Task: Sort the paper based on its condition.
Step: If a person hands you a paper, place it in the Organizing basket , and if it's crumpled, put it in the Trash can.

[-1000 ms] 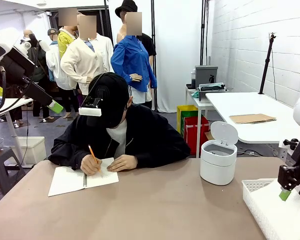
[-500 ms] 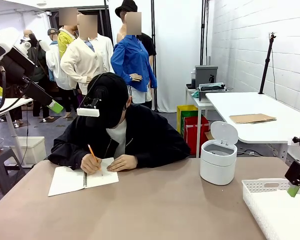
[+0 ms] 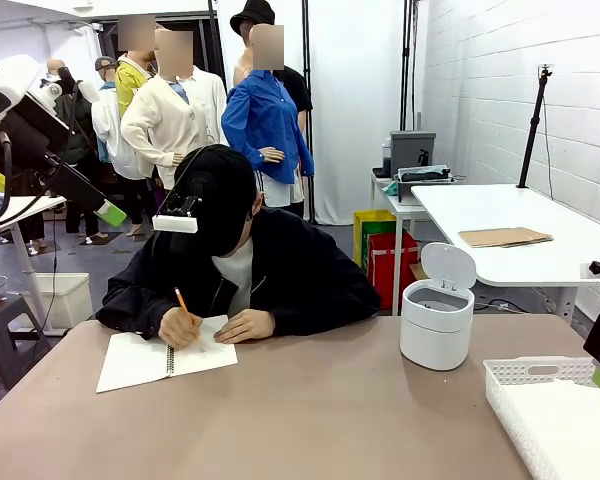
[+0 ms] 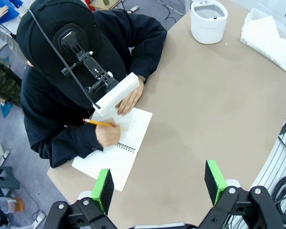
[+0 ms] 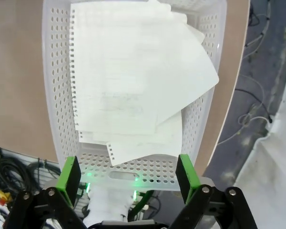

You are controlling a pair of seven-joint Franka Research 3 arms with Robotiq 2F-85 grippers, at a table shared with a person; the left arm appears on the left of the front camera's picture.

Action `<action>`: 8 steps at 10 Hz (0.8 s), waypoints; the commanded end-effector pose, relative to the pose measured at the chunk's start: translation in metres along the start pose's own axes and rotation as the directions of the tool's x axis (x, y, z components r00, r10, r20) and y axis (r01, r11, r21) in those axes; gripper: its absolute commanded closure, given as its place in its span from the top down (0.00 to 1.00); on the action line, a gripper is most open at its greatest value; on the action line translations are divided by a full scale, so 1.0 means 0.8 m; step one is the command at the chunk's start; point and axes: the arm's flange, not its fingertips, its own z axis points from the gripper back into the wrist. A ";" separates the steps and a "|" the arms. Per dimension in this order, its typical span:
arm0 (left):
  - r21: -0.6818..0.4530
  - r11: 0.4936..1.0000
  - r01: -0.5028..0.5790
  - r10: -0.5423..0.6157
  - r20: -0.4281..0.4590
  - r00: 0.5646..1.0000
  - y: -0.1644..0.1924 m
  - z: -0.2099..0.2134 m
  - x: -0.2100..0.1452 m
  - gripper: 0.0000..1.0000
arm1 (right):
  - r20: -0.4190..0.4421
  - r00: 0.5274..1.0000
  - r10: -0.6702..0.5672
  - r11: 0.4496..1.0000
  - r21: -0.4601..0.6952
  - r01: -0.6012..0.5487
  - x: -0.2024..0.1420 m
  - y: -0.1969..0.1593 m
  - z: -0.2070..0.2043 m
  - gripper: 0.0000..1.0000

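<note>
Our right jaws stand wide open and empty above the paper (image 5: 133,71) in a white basket (image 5: 56,95). Our left jaws: likewise open, empty.

Matt white paper sheets (image 5: 133,71) in perforated, smooth white plastic basket (image 5: 57,95); matt brown tabletop (image 4: 205,109)

Right end effector (image 5: 128,174) raised, still over the basket (image 3: 520,371)
</note>
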 end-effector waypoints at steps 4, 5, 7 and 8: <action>0.009 1.000 -0.012 0.012 -0.005 1.000 -0.002 0.000 0.000 1.00 | -0.006 1.000 -0.003 1.000 0.002 0.003 0.001 -0.002 -0.003 1.00; 0.009 1.000 -0.012 0.012 -0.005 1.000 -0.002 0.000 0.000 1.00 | -0.001 1.000 -0.003 1.000 0.003 0.003 0.000 -0.002 -0.001 1.00; 0.009 1.000 -0.012 0.012 -0.005 1.000 -0.002 0.000 0.000 1.00 | 0.071 0.968 0.240 0.967 -0.107 -0.232 -0.002 0.041 0.033 1.00; 0.009 1.000 -0.012 0.012 -0.005 1.000 -0.002 0.000 0.000 1.00 | 0.080 0.937 0.341 0.930 -0.177 -0.323 0.003 0.068 0.055 1.00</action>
